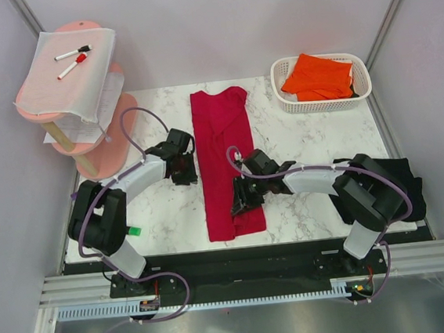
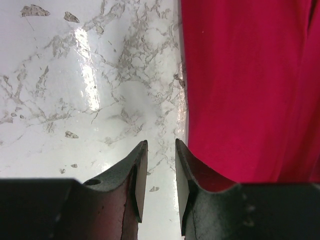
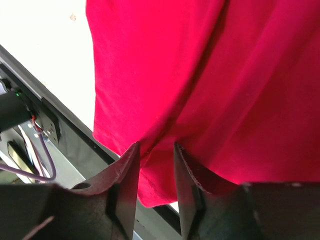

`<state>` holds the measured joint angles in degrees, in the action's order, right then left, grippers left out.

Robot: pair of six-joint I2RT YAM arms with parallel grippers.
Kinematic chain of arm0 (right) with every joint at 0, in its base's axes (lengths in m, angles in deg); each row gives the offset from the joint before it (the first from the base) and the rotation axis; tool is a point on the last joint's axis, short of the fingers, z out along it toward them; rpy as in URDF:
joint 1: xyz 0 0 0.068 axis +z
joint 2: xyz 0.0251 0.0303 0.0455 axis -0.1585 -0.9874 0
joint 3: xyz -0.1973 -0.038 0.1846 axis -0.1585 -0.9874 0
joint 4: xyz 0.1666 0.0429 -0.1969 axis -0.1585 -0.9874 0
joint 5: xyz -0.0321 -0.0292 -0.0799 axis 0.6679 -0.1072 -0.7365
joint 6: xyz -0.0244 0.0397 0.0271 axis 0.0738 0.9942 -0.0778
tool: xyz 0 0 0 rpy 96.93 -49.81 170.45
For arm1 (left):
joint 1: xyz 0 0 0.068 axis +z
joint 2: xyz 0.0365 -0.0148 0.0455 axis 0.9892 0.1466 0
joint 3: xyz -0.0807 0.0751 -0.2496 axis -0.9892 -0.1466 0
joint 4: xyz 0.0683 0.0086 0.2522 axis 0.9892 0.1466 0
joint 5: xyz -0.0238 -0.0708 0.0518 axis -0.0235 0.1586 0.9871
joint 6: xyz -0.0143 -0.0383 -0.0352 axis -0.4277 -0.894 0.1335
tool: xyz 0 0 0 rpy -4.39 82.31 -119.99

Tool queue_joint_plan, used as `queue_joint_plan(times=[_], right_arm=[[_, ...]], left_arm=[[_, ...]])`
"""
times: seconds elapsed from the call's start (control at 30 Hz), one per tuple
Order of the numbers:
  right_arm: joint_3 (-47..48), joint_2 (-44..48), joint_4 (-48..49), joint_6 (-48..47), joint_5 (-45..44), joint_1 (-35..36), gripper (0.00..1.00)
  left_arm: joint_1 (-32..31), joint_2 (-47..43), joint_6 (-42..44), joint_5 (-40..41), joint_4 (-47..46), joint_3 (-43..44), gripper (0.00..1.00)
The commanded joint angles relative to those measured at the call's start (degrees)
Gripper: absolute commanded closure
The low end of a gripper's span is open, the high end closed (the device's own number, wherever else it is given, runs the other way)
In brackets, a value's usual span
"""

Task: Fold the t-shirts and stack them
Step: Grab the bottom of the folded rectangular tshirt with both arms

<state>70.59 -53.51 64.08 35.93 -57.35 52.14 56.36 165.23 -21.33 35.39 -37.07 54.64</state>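
The crimson red t-shirt (image 1: 222, 155) lies as a long narrow strip down the middle of the marble table, collar end far. My left gripper (image 1: 183, 172) is just off its left edge, open and empty over bare marble (image 2: 161, 146); the red t-shirt (image 2: 245, 85) fills the right of that view. My right gripper (image 1: 240, 205) is low over the shirt's near right part, jaws a little apart astride a crease (image 3: 156, 146) in the red t-shirt (image 3: 200, 70). The orange t-shirt (image 1: 319, 76) lies in a basket. The black t-shirt (image 1: 409, 184) is heaped at the table's right edge.
A white basket (image 1: 362, 90) stands at the far right corner. A pink two-tier stand (image 1: 109, 158) with a white sheet and marker pens (image 1: 72, 59) stands at the far left. A small green piece (image 1: 134, 231) lies near the left arm. The table's front edge (image 3: 60, 125) is close under the shirt's hem.
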Motion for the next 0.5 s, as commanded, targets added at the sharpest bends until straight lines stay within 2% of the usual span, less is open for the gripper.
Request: queue_joint_plan(times=[0.0, 0.47], right_arm=[[1.1, 4.3, 0.0, 0.6, -2.4, 0.4, 0.58], [2.3, -0.9, 1.7, 0.4, -2.7, 1.4, 0.6]], left_arm=[[-0.2, 1.0, -0.8, 1.2, -1.7, 0.1, 0.64], [-0.3, 2.2, -0.7, 1.7, -1.7, -0.3, 0.65]])
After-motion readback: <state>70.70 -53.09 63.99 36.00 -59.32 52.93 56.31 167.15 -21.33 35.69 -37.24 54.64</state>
